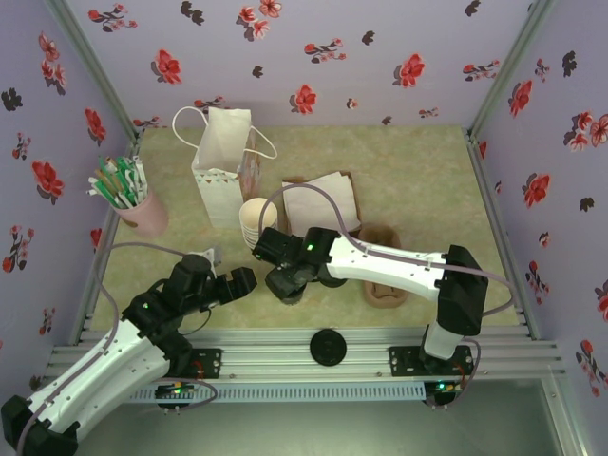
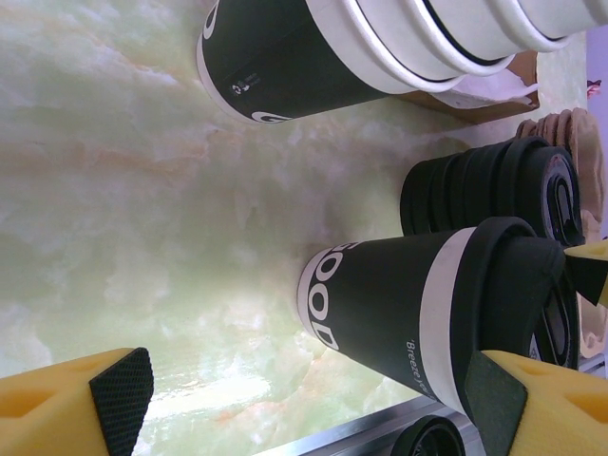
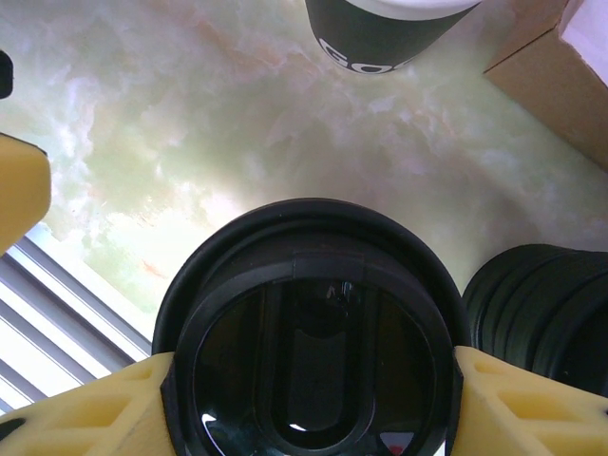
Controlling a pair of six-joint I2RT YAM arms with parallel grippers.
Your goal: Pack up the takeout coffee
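The takeout coffee [image 2: 399,313] stands upright near the table's front edge. It is a dark paper cup with white lettering and a round black lid [image 3: 309,342]. My right gripper [image 3: 309,404] reaches down over it, its yellow fingers [image 3: 85,408] pressed against opposite sides of the lid. In the top view that gripper [image 1: 288,283] covers most of the cup. My left gripper [image 1: 237,282] hovers low just left of the cup, open with nothing between its fingers [image 2: 95,394]. Its other finger [image 2: 532,408] overlaps the lid's edge in the left wrist view.
A stack of lidless cups [image 1: 256,223] and a white paper bag [image 1: 223,161] stand behind the coffee. A stack of black lids [image 2: 484,190] sits just right of it. A cardboard box with napkins [image 1: 323,201], a brown carrier [image 1: 385,285], a pink cup of stirrers [image 1: 138,211] and a loose lid [image 1: 328,347] are also here.
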